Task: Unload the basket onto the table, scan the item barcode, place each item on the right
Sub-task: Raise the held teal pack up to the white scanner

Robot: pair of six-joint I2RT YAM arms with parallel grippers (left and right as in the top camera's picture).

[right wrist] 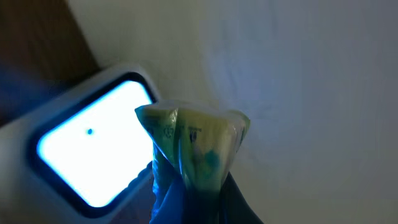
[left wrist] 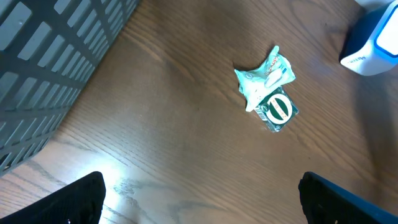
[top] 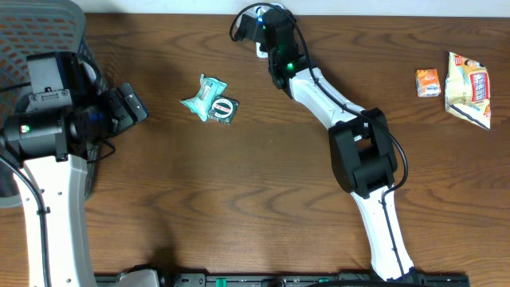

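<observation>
My right gripper is shut on a crumpled yellow-green packet. It holds the packet upright just in front of the scanner's glowing window. In the overhead view this gripper sits at the table's far edge over the white scanner, and the packet is hidden there. A teal packet lies on the wood, also seen in the left wrist view as the teal packet. My left gripper hangs open and empty above bare table, short of that packet. The scanner shows as a white and blue corner.
A grey mesh basket stands at the far left, close to the left arm, its wall filling the wrist view's left side. An orange packet and a yellow-white bag lie at the far right.
</observation>
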